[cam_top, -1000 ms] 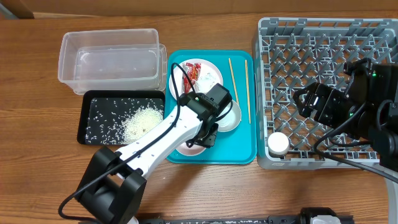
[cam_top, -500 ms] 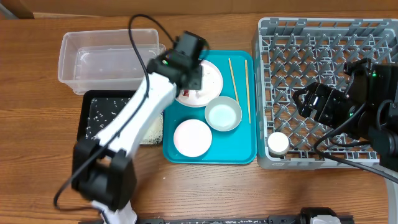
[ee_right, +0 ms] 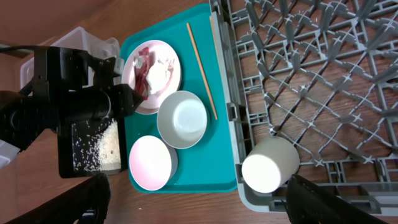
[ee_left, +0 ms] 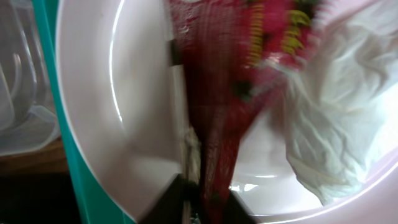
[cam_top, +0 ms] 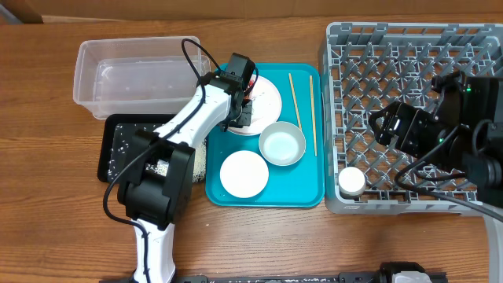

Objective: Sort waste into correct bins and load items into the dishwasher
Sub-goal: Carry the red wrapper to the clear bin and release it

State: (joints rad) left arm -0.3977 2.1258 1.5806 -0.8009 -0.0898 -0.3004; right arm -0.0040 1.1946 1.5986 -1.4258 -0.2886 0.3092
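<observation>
On the big plate (ee_left: 118, 93), the left claw (ee_left: 205, 199) pinches the red wrapper (ee_left: 217, 93). The white tissue (ee_left: 323, 118) touches it and might get dragged along, or the thin pinch could slip. The right claw (ee_right: 199, 193) hangs spread over the rack (ee_right: 311, 74)

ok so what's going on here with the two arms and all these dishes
The left claw is down on the large plate on the teal tray. It appears to be pinching the red wrapper beside the white tissue, though that view is blurred. The right claw hovers open and empty over the grey rack, where a small cup stands. The two bowls and chopsticks are not yet loaded.
</observation>
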